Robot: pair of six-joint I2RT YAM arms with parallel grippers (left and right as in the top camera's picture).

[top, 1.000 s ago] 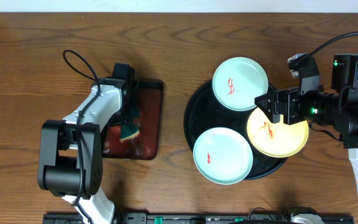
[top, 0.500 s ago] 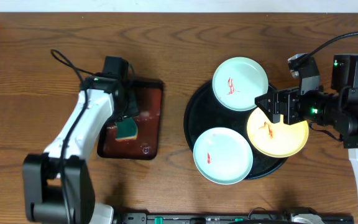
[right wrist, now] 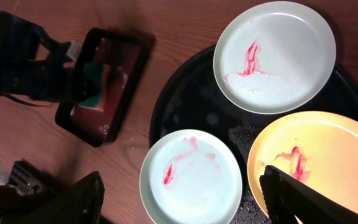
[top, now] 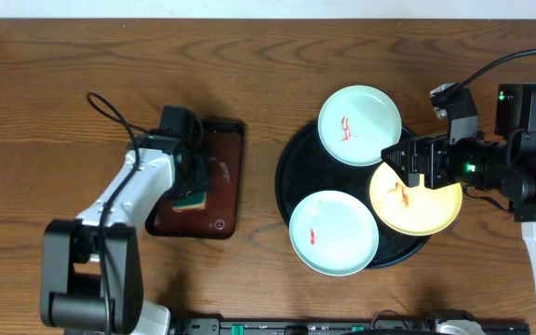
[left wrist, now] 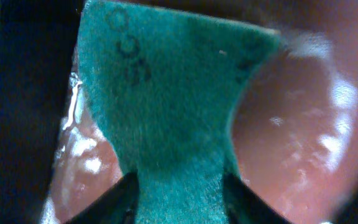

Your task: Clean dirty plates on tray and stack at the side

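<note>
Gleaming black tray [top: 302, 175] on wooden table [top: 63, 74]

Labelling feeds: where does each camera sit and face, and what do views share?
Overhead: above the table, facing straight down; left arm, right arm, tray, three plates.
Left wrist: on left arm, facing down at the sponge in the left claw.
Right wrist: on right arm, facing down over the tray; right claw open.
Shared: overhead and right wrist both show all plates.
</note>
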